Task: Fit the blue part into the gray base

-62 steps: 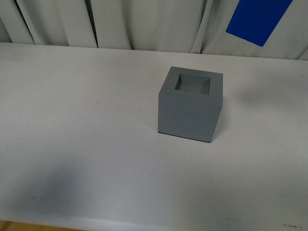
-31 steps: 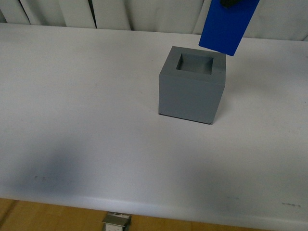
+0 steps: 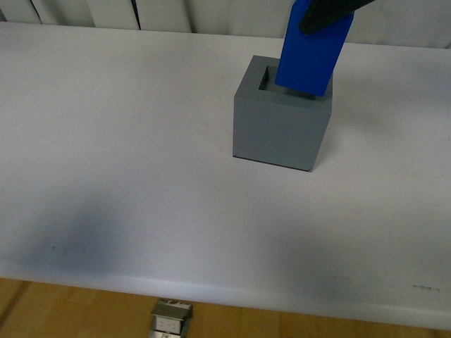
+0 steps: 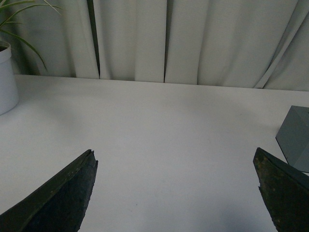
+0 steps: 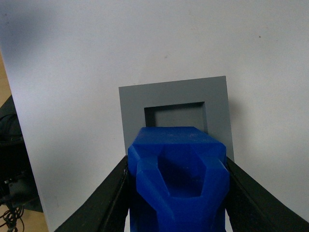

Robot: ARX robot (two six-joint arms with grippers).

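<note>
The gray base [image 3: 280, 127] stands on the white table, right of middle, its square recess facing up. My right gripper [image 3: 325, 15] comes in from the top edge, shut on the blue part [image 3: 313, 51], which hangs tilted with its lower end over the recess. In the right wrist view the blue part [image 5: 177, 179] sits clamped between the black fingers [image 5: 104, 198], and the gray base [image 5: 174, 113] with its recess lies straight beyond it. My left gripper [image 4: 176, 193] is open and empty; a corner of the gray base [image 4: 295, 137] shows beyond it.
White curtains [image 4: 159, 38] hang behind the white table [image 3: 120, 141]. A white plant pot [image 4: 6, 79] with green leaves stands at the table's far side in the left wrist view. The table's front edge and wooden floor [image 3: 84, 310] show below.
The blue part has come down and toward the left, from high at the back right to just over the gray base's recess. The base has not moved on the table.
</note>
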